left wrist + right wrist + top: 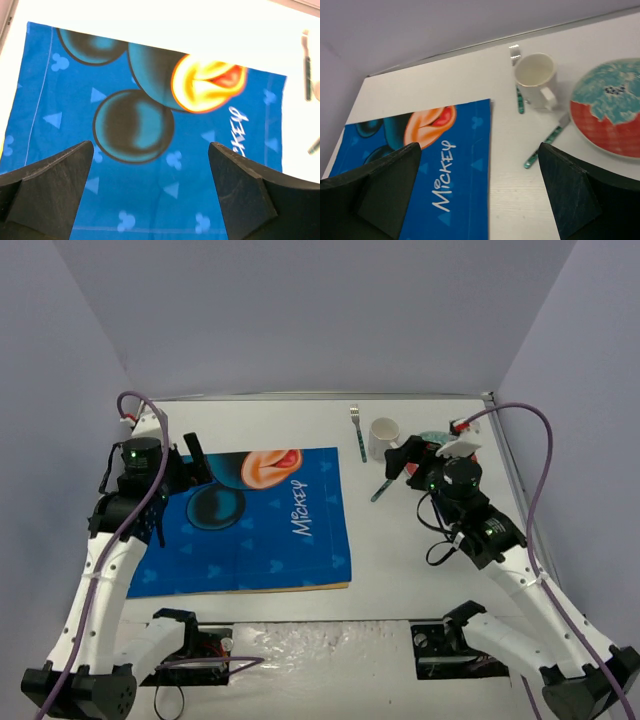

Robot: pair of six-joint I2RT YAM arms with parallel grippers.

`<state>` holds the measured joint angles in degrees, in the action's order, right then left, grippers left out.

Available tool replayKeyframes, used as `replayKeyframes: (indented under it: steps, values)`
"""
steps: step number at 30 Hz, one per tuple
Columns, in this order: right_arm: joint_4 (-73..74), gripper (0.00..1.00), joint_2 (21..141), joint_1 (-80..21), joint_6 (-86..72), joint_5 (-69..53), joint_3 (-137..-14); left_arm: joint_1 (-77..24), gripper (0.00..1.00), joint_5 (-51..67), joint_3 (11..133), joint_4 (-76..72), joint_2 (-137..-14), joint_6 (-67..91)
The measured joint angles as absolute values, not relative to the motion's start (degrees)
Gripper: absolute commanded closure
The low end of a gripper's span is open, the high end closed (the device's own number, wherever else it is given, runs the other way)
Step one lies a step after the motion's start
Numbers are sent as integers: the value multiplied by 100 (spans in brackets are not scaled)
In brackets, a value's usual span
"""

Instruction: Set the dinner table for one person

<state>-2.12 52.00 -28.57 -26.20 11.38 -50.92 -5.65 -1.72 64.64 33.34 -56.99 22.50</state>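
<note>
Nearby things: blue Mickey placemat [250, 525] lying flat; all tableware sits off it, on its right side.
Dinner table [400, 570]: white top, lying under the placemat and showing on every side of it; widest bare strip is to the placemat's right.
Fork [358, 432]: teal handle, just beyond the placemat's far right corner, tines pointing away from the arm bases.
Mug [383, 437]: white, upright, just right of the fork; from the right wrist view it hides the fork's middle.
Teal-handled utensil [384, 488]: lies slanted, right of the placemat's right edge and nearer the bases than the mug; whether knife or spoon, cannot tell.
Plate [610, 107]: red and teal pattern, farthest right of the placemat; utensil tip lies near its rim.
In the way: from overhead the right wrist covers most of the plate.
Left gripper [151, 146]: jaws spread wide, holding nothing, above the placemat's far left part.
Left arm: rises along the placemat's left edge, wrist bent toward the placemat.
Right gripper [480, 147]: jaws wide apart, nothing between them, well right of the placemat.
Right arm: elbow bent, wrist raised over the plate area, camera facing the placemat.
</note>
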Motion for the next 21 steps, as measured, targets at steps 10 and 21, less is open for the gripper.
replayKeyframes:
  steps: [10, 21]
  values:
    - [308, 4, 4746, -1042, -3395, 231, -4173, -977, 3, 166, 6174, 4200, -5006, 2144]
    - [-889, 7, 4833, 1122, -4533, -1510, -2298, -1835, 3, -846, 6233, 4973, -4303, 1801]
